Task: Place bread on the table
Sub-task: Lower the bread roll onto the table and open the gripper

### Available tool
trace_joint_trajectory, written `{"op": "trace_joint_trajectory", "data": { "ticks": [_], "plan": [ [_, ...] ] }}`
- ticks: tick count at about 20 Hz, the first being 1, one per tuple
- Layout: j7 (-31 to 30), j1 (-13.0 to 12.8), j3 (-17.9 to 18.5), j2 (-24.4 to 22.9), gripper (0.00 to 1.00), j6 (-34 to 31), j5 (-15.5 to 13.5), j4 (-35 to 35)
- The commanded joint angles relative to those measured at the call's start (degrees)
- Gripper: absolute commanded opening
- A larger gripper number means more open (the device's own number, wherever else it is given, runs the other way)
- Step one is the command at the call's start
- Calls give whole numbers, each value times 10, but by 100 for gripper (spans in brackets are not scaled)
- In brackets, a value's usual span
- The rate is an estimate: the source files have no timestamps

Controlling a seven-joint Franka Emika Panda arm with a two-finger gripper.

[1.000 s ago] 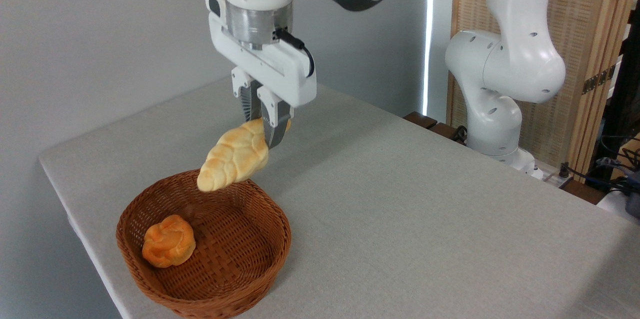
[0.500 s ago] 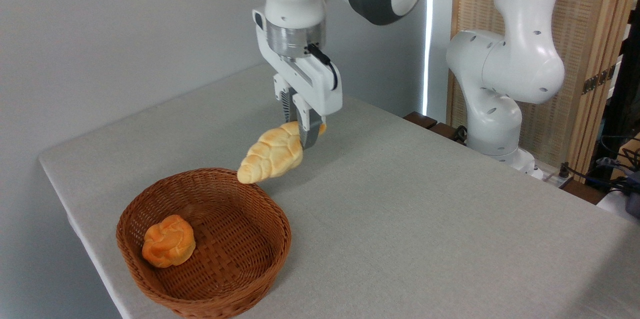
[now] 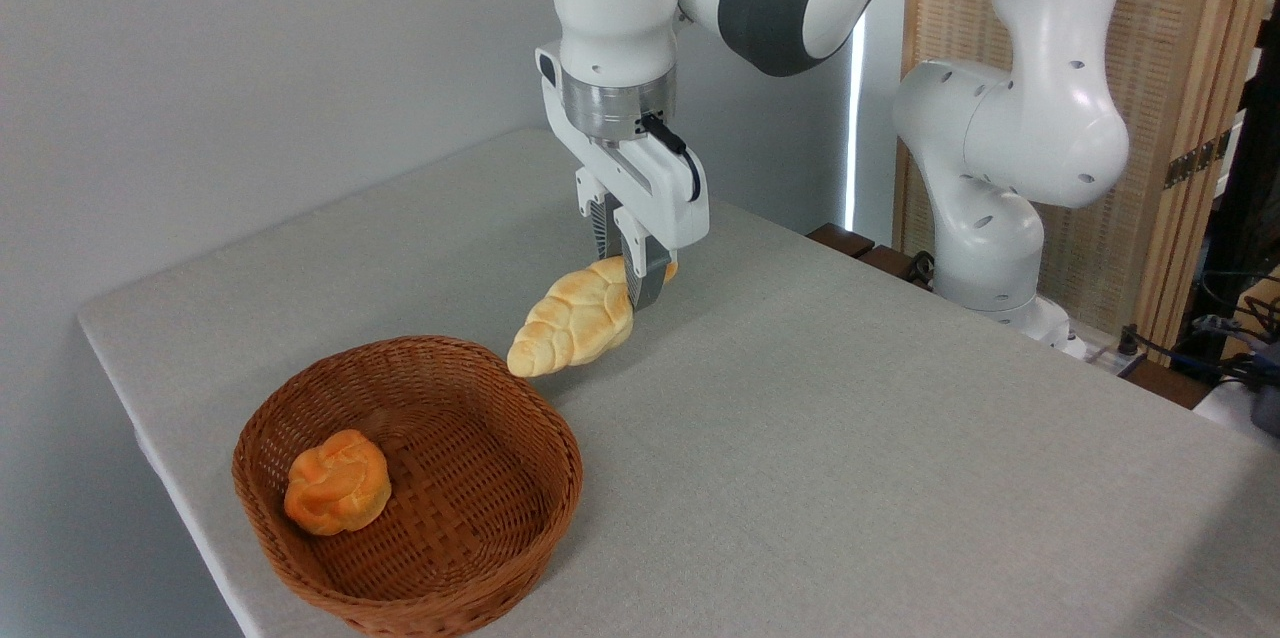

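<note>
The bread (image 3: 577,318), a long pale-golden braided loaf, hangs tilted with its lower tip close above the table (image 3: 850,418), just beyond the basket's far rim. My gripper (image 3: 632,280) is shut on the loaf's upper end, fingers pointing down. Whether the lower tip touches the grey cloth top I cannot tell.
A brown wicker basket (image 3: 400,578) stands near the front left edge of the table with a small round orange bun (image 3: 337,482) inside. The arm's white base (image 3: 990,218) rises at the back right, with cables and furniture beyond it.
My gripper has carried the bread to the right and down, from above the basket to a spot over the table past the basket's far rim.
</note>
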Motion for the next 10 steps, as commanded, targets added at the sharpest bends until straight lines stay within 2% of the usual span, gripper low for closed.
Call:
{"op": "trace_joint_trajectory", "data": {
  "ticks": [1, 7, 10],
  "plan": [
    [10, -6, 3, -8, 44, 9, -5, -11],
    [9, -13, 3, -3, 53, 9, -5, -12],
    [9, -13, 3, -3, 67, 9, -5, -12]
  ]
}}
